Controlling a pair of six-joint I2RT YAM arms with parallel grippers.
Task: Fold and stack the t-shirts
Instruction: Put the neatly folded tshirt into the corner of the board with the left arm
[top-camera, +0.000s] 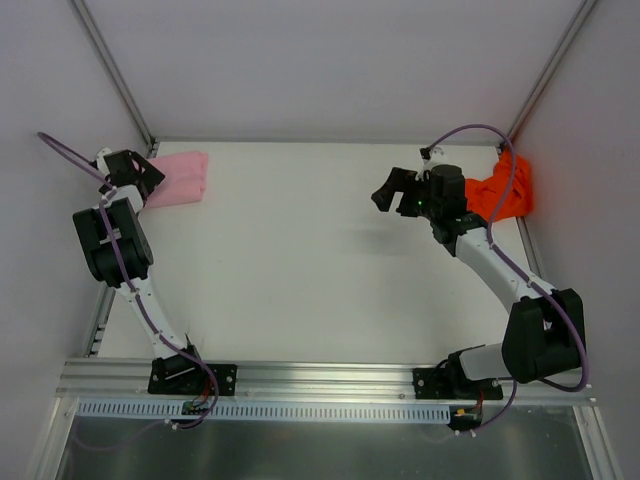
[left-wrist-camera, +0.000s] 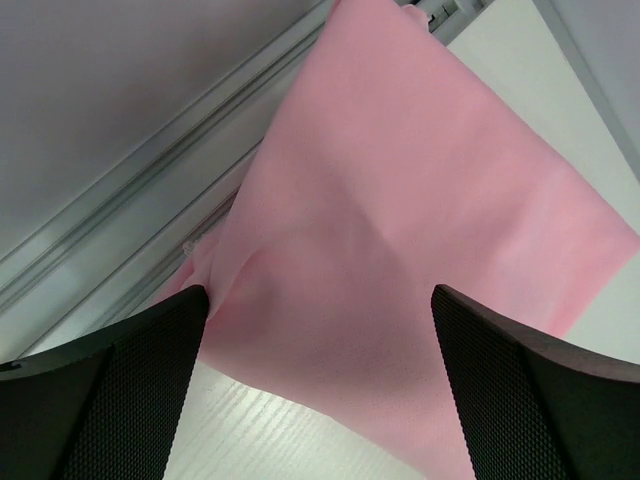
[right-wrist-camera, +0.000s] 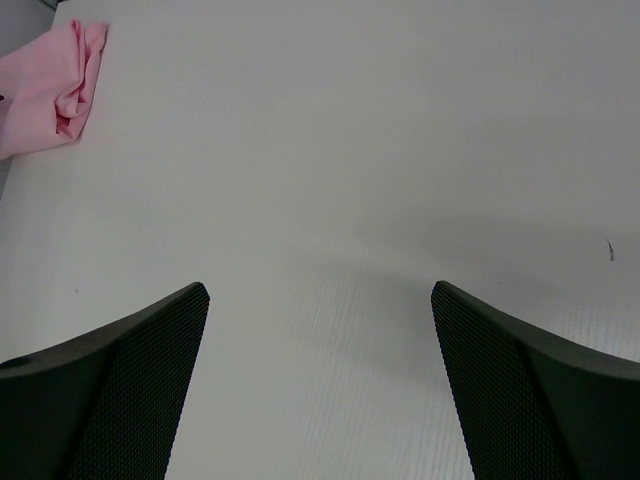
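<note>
Your left end effector (top-camera: 150, 176) and right end effector (top-camera: 392, 187) are open. Pink t-shirt (top-camera: 178, 178) and orange t-shirt (top-camera: 505, 190) lie well apart, not stacked.

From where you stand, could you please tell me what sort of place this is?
Probably a robotics lab test cell: white table boxed by plain wall panels, aluminium rail along its near edge.

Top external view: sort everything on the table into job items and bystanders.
Job:
- pink t-shirt, far left corner
- orange-red t-shirt, bunched, far right corner

Just there:
- table
- aluminium rail
- purple cable
</note>
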